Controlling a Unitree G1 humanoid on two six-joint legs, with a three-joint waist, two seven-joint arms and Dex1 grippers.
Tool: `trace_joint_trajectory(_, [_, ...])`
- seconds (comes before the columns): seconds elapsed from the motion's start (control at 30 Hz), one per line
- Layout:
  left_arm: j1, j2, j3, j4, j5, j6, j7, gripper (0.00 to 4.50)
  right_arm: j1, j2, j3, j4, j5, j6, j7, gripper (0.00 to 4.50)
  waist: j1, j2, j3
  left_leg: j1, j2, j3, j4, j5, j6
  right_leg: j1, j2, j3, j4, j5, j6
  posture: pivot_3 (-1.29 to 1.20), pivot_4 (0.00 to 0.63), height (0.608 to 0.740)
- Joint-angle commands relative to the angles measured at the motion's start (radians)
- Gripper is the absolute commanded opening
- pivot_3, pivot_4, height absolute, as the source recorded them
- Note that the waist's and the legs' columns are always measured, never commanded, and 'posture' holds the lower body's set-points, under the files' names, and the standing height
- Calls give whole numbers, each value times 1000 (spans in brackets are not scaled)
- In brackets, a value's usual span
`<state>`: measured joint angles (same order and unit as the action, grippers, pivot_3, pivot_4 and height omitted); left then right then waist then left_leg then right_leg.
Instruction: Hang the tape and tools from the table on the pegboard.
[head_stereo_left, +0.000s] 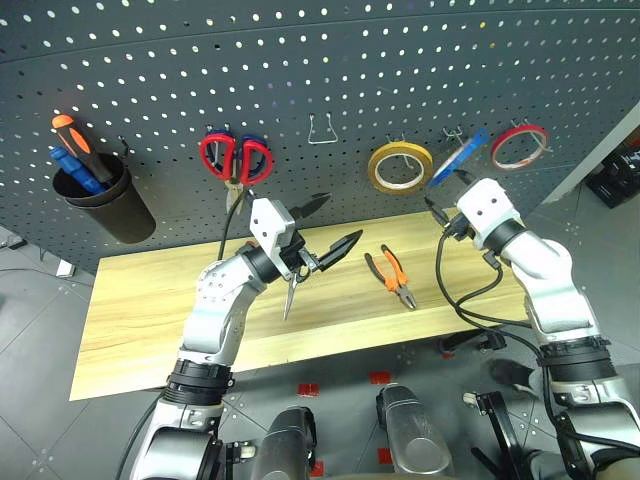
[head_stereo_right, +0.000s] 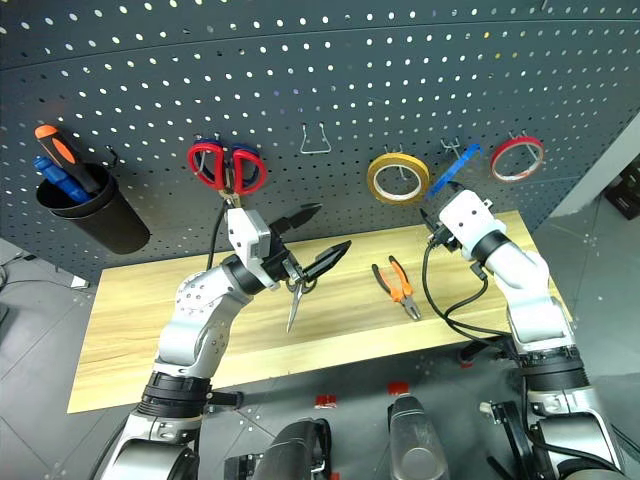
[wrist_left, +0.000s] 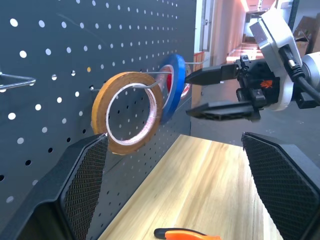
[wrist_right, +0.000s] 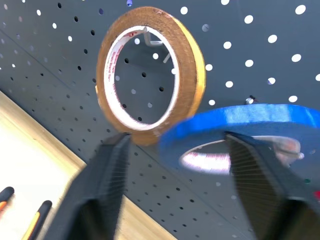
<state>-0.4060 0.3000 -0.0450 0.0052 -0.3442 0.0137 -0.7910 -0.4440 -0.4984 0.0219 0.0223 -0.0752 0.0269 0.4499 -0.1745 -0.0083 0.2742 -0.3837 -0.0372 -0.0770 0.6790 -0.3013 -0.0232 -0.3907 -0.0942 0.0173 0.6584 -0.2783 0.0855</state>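
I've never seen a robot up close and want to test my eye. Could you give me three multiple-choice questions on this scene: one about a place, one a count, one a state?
1. Where do the orange-handled pliers lie? A on the table; B in a cup; C on a hook.
2. How many tape rolls hang on the pegboard? A one; B two; C three.
3. How do the left gripper's jaws stand? A open, empty; B shut on scissors; C shut on tape.

1 A: they rest on the wood top.
2 C: the yellow roll, blue tape and red roll each hang on a hook.
3 A: they are spread wide with nothing between them.
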Motion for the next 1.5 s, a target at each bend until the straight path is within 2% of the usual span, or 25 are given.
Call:
trace_joint_trajectory(0.03, [21, 72, 55, 50, 34, -26, 2, 4500, 89, 44, 0, -175, 50, 205, -3, 4486, -1, 0, 0, 0, 0, 0, 0, 0, 0, 0, 0, 0, 0, 0, 0, -305, 241, 740])
trace_joint_trajectory(0.13, [40, 172, 69, 145, 88, -81, -43, 4500, 167, 120, 43, -329, 74, 490, -31, 4486, -6, 0, 0, 0, 1, 0, 0, 0, 0, -2, 1, 1, 2, 0, 0, -305, 241, 740])
trace_joint_trajectory(0.23, [65, 255, 62, 213, 106, -111, -115, 4500, 185, 208, 81, -408, 83, 703, -79, 4486, -19, 0, 0, -2, 2, 1, -1, -1, 1, -5, 2, 2, 3, 0, 0, -305, 248, 740])
trace_joint_trajectory(0.4, [105, 323, 50, 247, 103, -112, -211, 4500, 110, 301, 192, -332, 3, 995, -181, 4486, -22, 0, -1, -11, 1, 1, 1, 1, -1, -16, 1, 4, 6, 0, -1, -289, 252, 740])
trace_joint_trajectory(0.8, [142, 319, 39, 167, 102, -54, -243, 4500, -156, 393, 163, 210, 23, 823, -218, 4486, -33, 0, -1, -15, 0, 0, 1, 1, -2, -20, 0, 3, 7, 0, -1, -262, 251, 740])
trace_joint_trajectory(1.17, [156, 313, 42, 144, 104, -35, -227, 4500, -330, 399, 164, 586, 7, 728, -199, 4486, -49, 0, -1, -15, 0, 1, 1, 1, -2, -20, 0, 3, 7, 0, -1, -246, 253, 740])
trace_joint_trajectory(1.27, [159, 311, 41, 142, 97, -30, -226, 4500, -348, 402, 170, 622, 2, 716, -196, 3914, -50, 0, -1, -15, 0, 1, 1, 2, -2, -20, 0, 3, 7, 0, -1, -246, 253, 740])
trace_joint_trajectory(1.4, [166, 306, 45, 131, 79, -12, -231, 4500, -353, 408, 170, 640, 2, 702, -191, 2587, -50, 0, -1, -15, 0, 1, 1, 2, -2, -20, 0, 3, 8, 0, -1, -253, 248, 740])
trace_joint_trajectory(1.5, [175, 299, 53, 112, 58, -3, -236, 4500, -323, 408, 174, 588, -3, 683, -201, 2562, -50, 0, -1, -15, 0, 1, 1, 2, -2, -20, 0, 3, 8, 0, -1, -252, 247, 740])
